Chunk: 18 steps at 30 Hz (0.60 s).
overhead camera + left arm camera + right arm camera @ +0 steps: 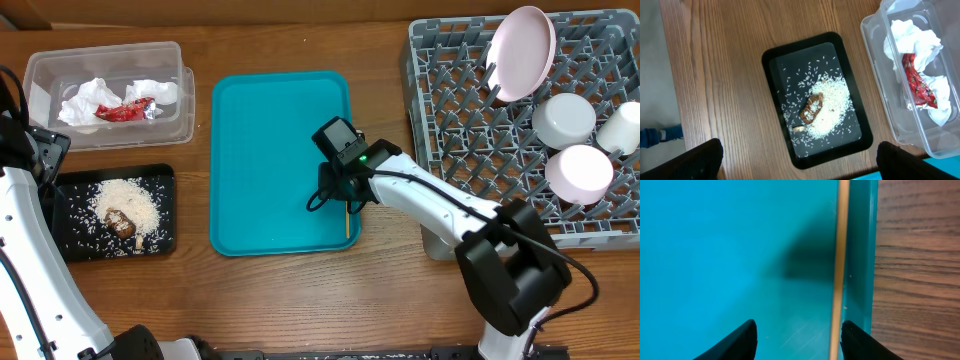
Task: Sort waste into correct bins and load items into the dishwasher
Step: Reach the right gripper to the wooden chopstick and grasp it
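On a wood-grain worktop [280, 300]: teal tray [270, 150] in the middle, grey dish rack [450, 110] off to the right. Low over the tray's right edge, right hand [799, 342] with fingers parted, straddling the thin wooden stick [840, 255] (flat along the rim, close to one finger) but not clamped on it. Left hand [802, 162] spread wide, grasping nothing, above the black tray [775, 55] of rice [832, 100] and brown lump [812, 109]. Napkins [90, 98] and red wrapper [125, 111] inside the clear tub [40, 70].
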Each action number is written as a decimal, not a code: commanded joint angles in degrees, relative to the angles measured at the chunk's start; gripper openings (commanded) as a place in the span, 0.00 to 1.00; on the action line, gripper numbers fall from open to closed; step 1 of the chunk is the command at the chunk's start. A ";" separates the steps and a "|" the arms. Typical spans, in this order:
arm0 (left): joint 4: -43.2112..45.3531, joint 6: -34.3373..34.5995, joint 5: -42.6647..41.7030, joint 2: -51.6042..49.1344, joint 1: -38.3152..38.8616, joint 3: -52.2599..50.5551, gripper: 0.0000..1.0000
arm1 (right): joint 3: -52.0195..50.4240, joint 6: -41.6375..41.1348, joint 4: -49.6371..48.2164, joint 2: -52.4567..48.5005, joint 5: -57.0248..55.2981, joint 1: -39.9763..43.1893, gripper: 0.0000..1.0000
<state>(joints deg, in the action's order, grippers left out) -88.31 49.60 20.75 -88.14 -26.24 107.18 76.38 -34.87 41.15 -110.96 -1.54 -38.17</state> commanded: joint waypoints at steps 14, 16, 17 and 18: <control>-0.09 1.22 -0.02 0.39 0.04 -0.11 1.00 | -0.28 -0.79 -1.44 -6.45 -0.66 0.28 0.56; -0.09 1.22 -0.02 0.39 0.04 -0.11 1.00 | -0.28 -0.79 -1.92 -7.56 0.39 0.28 0.55; -0.09 1.22 -0.02 0.39 0.04 -0.11 1.00 | -0.28 -1.01 -2.03 -7.93 0.35 0.24 0.55; -0.09 1.22 -0.02 0.39 0.04 -0.11 1.00 | -0.28 -1.01 -2.08 -8.39 0.31 0.17 0.53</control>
<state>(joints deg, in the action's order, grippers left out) -88.31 49.60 20.75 -88.14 -26.24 107.18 76.93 -35.16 38.94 -115.79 -1.63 -38.26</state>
